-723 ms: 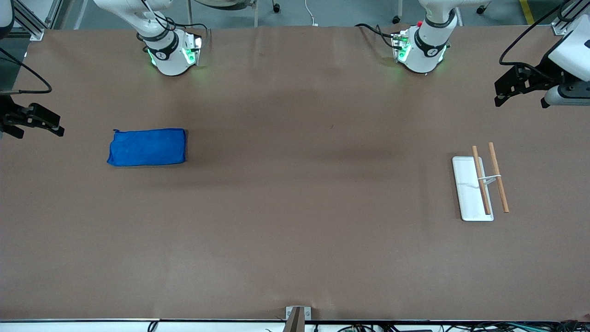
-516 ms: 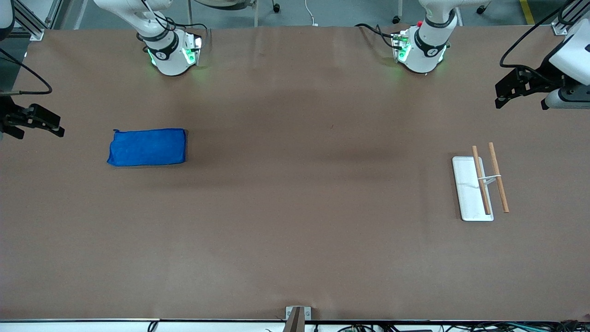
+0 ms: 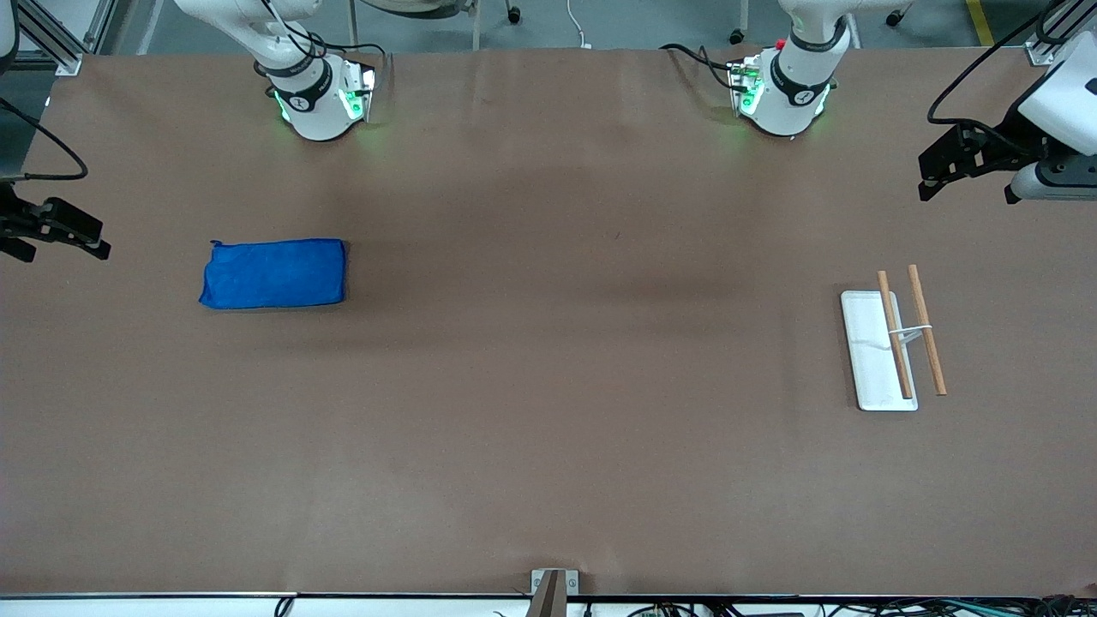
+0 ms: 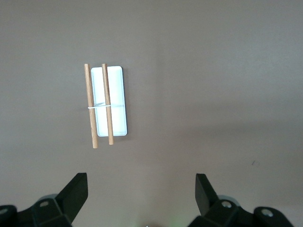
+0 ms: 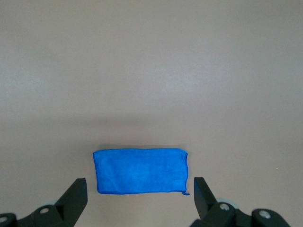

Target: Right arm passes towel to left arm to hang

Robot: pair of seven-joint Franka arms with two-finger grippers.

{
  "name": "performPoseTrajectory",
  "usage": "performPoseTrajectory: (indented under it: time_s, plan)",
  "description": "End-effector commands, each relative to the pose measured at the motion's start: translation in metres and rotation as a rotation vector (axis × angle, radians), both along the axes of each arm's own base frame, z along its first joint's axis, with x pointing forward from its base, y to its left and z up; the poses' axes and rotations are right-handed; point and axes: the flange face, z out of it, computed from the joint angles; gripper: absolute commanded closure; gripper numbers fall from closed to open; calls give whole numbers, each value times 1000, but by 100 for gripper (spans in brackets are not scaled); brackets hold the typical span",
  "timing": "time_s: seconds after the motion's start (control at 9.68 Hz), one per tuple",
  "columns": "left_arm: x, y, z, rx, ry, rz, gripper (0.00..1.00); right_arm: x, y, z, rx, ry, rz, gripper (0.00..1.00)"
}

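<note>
1. One blue towel (image 3: pixel 274 273) lies flat on the worktop (image 3: pixel 548 428) toward the right arm's end; one white rack (image 3: pixel 872 360) with two wooden rods (image 3: pixel 894 334) stands toward the left arm's end.
2. Wide bare worktop separates them.
3. Right gripper (image 3: pixel 51 230) has edged outward, left gripper (image 3: pixel 951 163) barely moved; both jaws spread wide, empty.
</note>
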Motion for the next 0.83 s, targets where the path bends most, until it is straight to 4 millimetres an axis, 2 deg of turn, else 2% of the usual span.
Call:
performPoseTrajectory:
  time_s: [0.0, 0.1, 0.31, 0.52, 0.72]
  plan:
    - [5, 0, -14, 21, 48, -9, 0, 3, -16, -17, 19, 13, -16, 2]
    - [4, 0, -14, 22, 55, -7, 0, 1, -17, -31, 21, 34, -18, 2]
    - [2, -1, -19, 25, 75, -8, 0, -8, -36, -92, 26, 63, -56, 2]
    - [1, -1, -19, 26, 87, -9, 0, -19, -33, -153, 26, 73, -53, 2]
    - [1, 0, -20, 26, 90, -9, 0, -44, -22, -225, 21, 84, -35, 2]
